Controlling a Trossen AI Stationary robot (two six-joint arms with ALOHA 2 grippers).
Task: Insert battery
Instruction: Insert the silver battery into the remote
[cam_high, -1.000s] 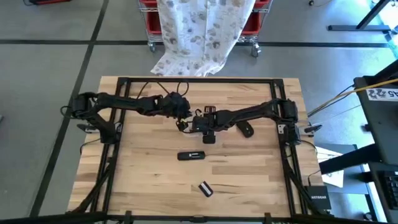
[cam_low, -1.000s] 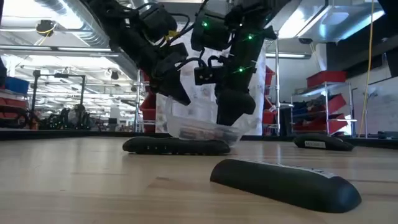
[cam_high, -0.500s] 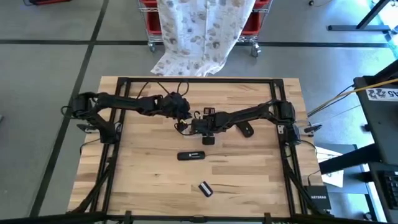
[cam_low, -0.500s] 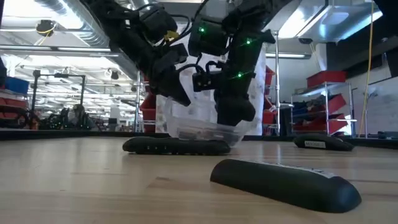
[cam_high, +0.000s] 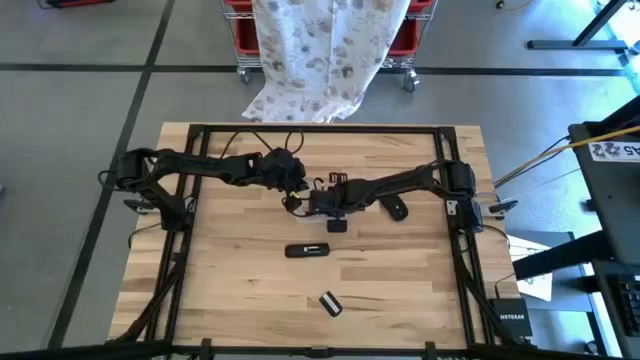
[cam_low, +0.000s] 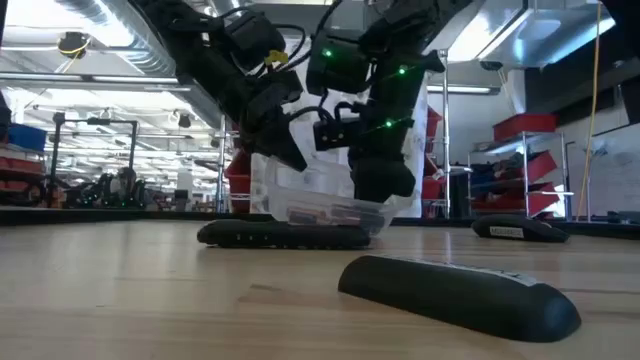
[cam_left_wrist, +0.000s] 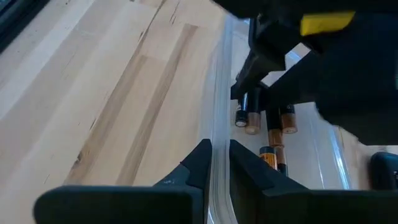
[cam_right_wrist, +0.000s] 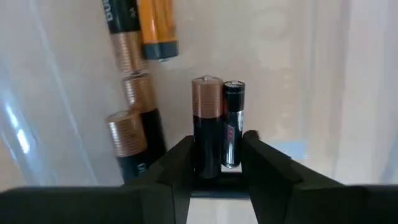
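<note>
A clear plastic container (cam_low: 322, 208) stands at the table's middle, holding several batteries (cam_left_wrist: 268, 122). My left gripper (cam_left_wrist: 215, 163) is shut on its wall. My right gripper (cam_right_wrist: 216, 163) reaches down into the container (cam_high: 312, 200) and is shut on two batteries (cam_right_wrist: 215, 122) side by side. A black remote (cam_high: 308, 250) lies flat nearer the front. A small dark cover (cam_high: 330, 303) lies near the front edge. My left gripper pinches the container's thin clear wall (cam_left_wrist: 216, 134), one finger inside and one outside. The container's base rests on the table. My right gripper holds a copper-topped battery (cam_right_wrist: 206, 118) and a black one (cam_right_wrist: 233, 115) between its two fingers. The batteries lie along the fingers, their ends pointing away. The fingers come from above.
A second dark remote (cam_high: 396, 208) lies to the right of the container. Loose batteries (cam_right_wrist: 134, 93) lie in the container beside my right gripper. A black frame (cam_high: 320, 128) runs round the table. Bare wood lies at the front left and right.
My right arm has shifted slightly over the container, and its fingers have stayed inside. The container and my left gripper have kept still.
</note>
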